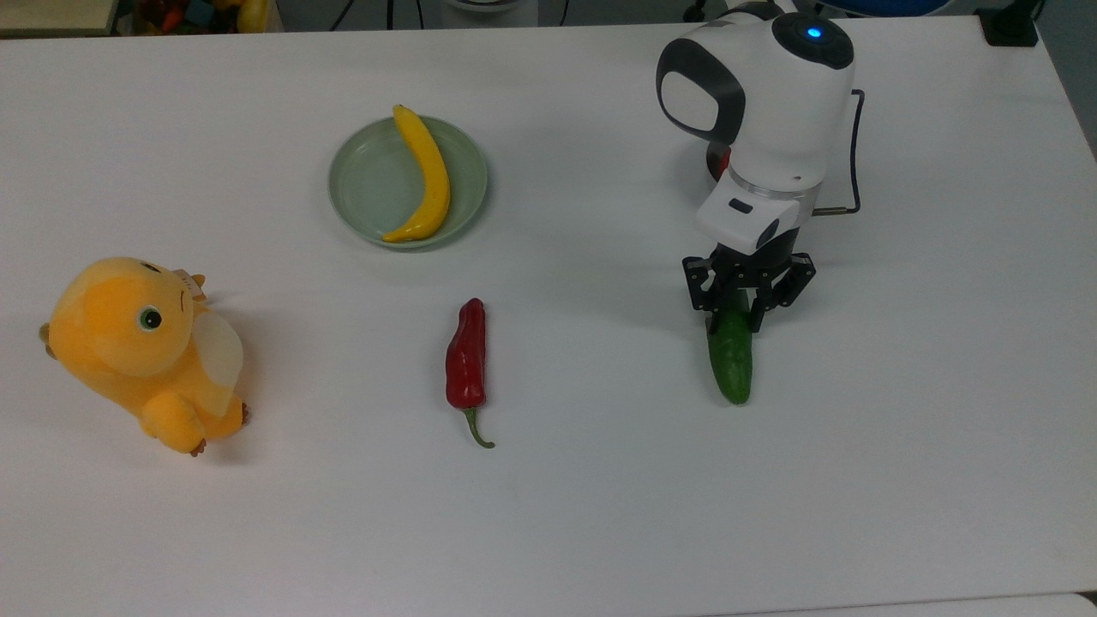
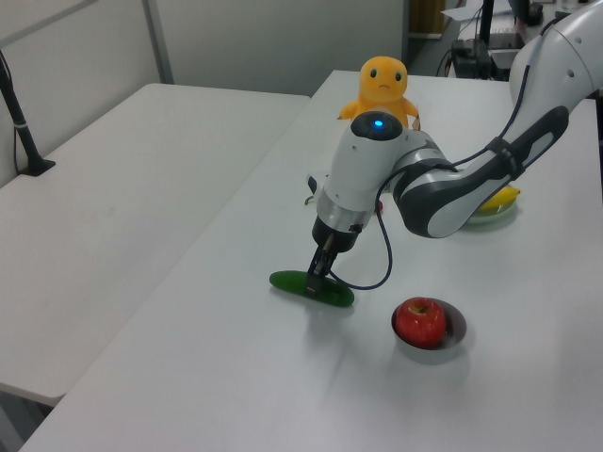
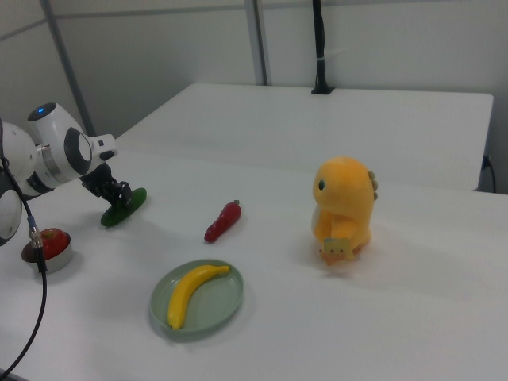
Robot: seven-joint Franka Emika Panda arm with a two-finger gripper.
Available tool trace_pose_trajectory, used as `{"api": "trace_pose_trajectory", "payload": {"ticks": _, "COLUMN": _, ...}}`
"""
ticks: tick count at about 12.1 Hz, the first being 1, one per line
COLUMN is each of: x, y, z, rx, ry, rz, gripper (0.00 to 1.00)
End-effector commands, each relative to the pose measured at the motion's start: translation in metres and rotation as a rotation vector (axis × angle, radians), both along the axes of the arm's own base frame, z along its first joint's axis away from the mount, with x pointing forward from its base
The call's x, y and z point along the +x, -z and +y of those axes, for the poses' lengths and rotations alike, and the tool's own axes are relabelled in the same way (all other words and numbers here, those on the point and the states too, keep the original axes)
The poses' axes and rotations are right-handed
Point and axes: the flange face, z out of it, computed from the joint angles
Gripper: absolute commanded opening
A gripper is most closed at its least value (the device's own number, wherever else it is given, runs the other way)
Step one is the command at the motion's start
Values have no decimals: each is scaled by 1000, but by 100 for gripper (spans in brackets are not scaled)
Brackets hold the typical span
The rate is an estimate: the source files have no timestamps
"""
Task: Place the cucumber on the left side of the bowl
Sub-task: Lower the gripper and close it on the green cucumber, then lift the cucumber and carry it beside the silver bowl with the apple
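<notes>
Though gripped — one cucumber (image 1: pixel 731 360), one bowl (image 2: pixel 455 341)

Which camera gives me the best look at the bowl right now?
The left view: the bowl sits in the open with a red apple in it. In the right view it lies at the picture's left edge, behind a cable. In the top view the arm hides nearly all of it.

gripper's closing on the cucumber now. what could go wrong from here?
1. The gripper pinches the cucumber near its middle, but it may still tilt or slip when lifted.
2. The bowl holds an apple and sits close by; a low carry could knock it.
</notes>
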Motion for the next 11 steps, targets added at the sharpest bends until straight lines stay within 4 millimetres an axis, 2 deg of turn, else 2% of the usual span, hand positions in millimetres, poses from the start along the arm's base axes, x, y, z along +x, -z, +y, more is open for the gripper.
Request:
{"api": "trace_pose_trajectory", "payload": {"ticks": 1, "x": 3, "y": -13, "z": -3, "rx": -7, "ry": -2, "rz": -30, "gripper": 20}}
{"api": "trace_pose_trajectory", "payload": {"ticks": 2, "x": -2, "y": -34, "z": -3, "rx": 3, "ry": 3, "rz": -44, "gripper": 20}}
{"api": "trace_pose_trajectory", "payload": {"ticks": 5, "x": -29, "y": -117, "z": -9, "rx": 6, "ry": 42, "rz": -53, "gripper": 20}}
{"api": "trace_pose_trajectory", "payload": {"ticks": 7, "x": -67, "y": -160, "z": -2, "rx": 15, "ry": 55, "rz": 3, "gripper": 20}}
{"api": "trace_pose_trajectory", "payload": {"ticks": 9, "x": -105, "y": -183, "z": 12, "rx": 11, "ry": 30, "rz": 30, "gripper": 20}}
{"api": "trace_pose_trajectory", "payload": {"ticks": 11, "x": -135, "y": -189, "z": 26, "rx": 17, "ry": 7, "rz": 66, "gripper": 20}}
